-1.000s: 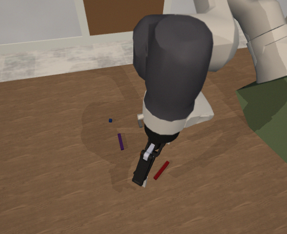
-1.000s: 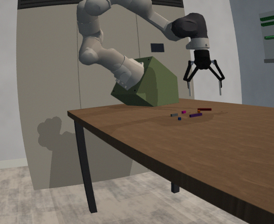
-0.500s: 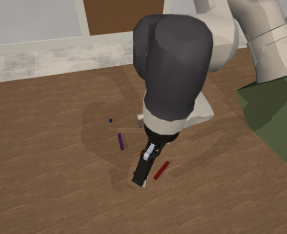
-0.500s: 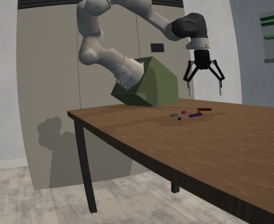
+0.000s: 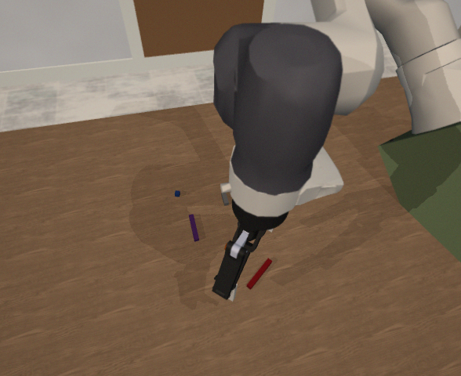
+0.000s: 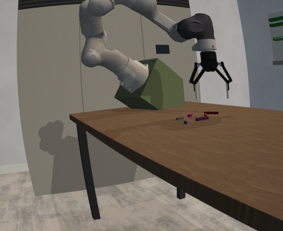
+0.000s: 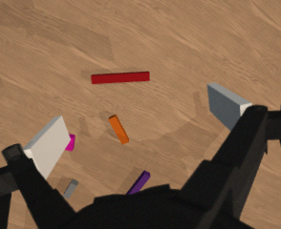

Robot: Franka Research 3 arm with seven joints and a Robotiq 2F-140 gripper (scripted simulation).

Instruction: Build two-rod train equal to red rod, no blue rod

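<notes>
My gripper point(image 6: 211, 91) is wide open and empty, held well above the table over the rods; it also shows in the wrist view point(image 7: 138, 129). The orange rod point(image 7: 118, 129) lies flat right below it, between the fingers' line of sight. The red rod point(image 7: 120, 77) lies beyond it; it also shows in the top view point(image 5: 259, 273) and the exterior view point(image 6: 211, 112). The grey rod point(image 7: 71, 188) and the magenta rod point(image 7: 71, 142) lie near the left finger. The purple rod point(image 7: 139, 182) is partly hidden by the gripper body; it shows whole in the top view point(image 5: 193, 227).
A small blue rod point(image 5: 177, 193) lies apart from the others, also in the exterior view point(image 6: 185, 121). The green robot base point(image 6: 151, 85) stands at the table's back edge. The arm hides the orange and magenta rods in the top view.
</notes>
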